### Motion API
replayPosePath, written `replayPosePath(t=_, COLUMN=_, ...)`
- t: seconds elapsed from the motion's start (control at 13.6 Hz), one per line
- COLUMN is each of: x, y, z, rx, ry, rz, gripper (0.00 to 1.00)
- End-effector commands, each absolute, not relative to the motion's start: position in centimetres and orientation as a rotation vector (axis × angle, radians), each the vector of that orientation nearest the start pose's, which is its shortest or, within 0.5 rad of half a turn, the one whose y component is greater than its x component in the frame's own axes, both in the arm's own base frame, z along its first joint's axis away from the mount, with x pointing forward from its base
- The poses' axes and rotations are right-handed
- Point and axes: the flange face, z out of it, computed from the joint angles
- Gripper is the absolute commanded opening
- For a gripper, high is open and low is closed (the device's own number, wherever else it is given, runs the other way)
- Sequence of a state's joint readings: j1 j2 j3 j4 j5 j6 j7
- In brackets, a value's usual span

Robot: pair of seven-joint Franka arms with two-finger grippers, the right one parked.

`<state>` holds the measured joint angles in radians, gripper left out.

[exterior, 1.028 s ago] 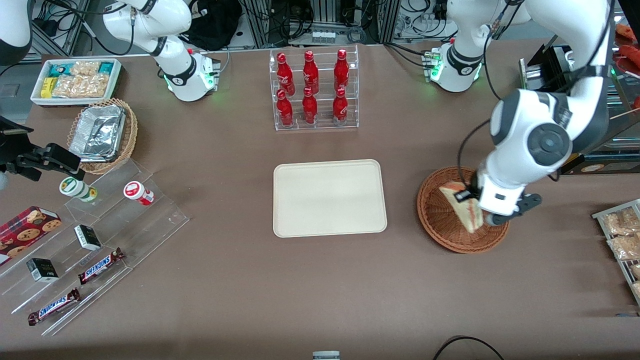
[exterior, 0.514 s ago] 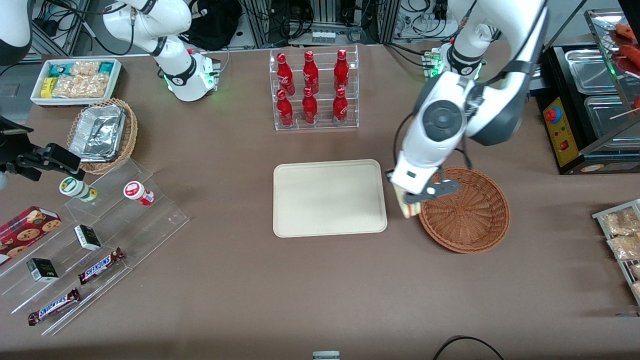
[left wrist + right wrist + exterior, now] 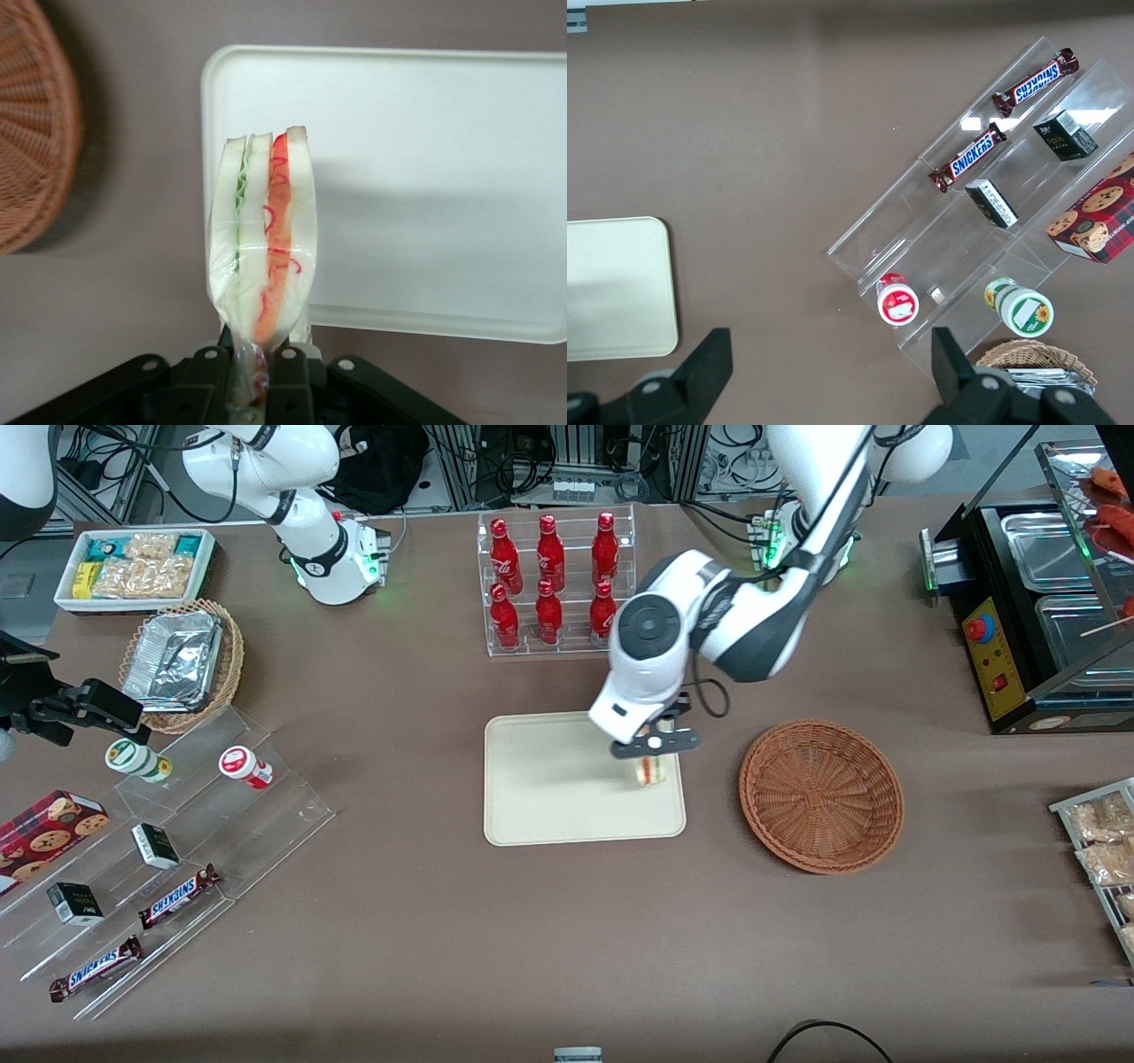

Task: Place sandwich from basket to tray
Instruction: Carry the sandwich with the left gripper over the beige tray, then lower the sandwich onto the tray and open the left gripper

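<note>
The left arm's end effector (image 3: 653,746) is clamped on the sandwich (image 3: 650,770), which hangs from it point-up, long axis vertical, directly over the tray (image 3: 540,797) near the edge nearest the empty basket (image 3: 821,795); a straight descent should seat it.

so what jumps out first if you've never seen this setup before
The gripper holds the sandwich by one end over the cream tray, at its edge nearest the basket, which now sits empty beside the tray. Farther from the camera, a clear rack of red bottles stands out.
</note>
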<state>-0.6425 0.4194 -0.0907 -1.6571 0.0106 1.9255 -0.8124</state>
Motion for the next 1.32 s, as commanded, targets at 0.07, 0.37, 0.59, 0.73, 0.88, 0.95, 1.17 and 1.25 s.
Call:
replayPosePath(t=0.07, x=48.2, y=-48.5, z=31.2, rx=-3.07, ry=-0.086, rz=0.154, gripper=0.11)
replayPosePath(t=0.37, x=48.4, y=-49.9, z=29.0, rx=-3.122, ry=-0.104, rz=0.093, gripper=0.11)
replayPosePath(t=0.59, x=48.0, y=-50.7, z=27.0, rx=-3.124, ry=-0.157, rz=0.087, gripper=0.11)
replayPosePath(t=0.73, x=47.1, y=-51.5, z=25.6, rx=-3.119, ry=-0.134, rz=0.092, gripper=0.1)
replayPosePath(t=0.88, x=46.6, y=-51.8, z=24.8, rx=-3.11, ry=-0.118, rz=0.1, gripper=0.1)
replayPosePath(t=0.95, x=46.4, y=-51.7, z=24.2, rx=-3.103, ry=-0.115, rz=0.111, gripper=0.11)
replayPosePath(t=1.17, x=46.2, y=-51.8, z=23.3, rx=-3.093, ry=-0.11, rz=0.125, gripper=0.43)
replayPosePath(t=1.25, x=46.2, y=-51.8, z=23.4, rx=-3.094, ry=-0.108, rz=0.123, gripper=0.9)
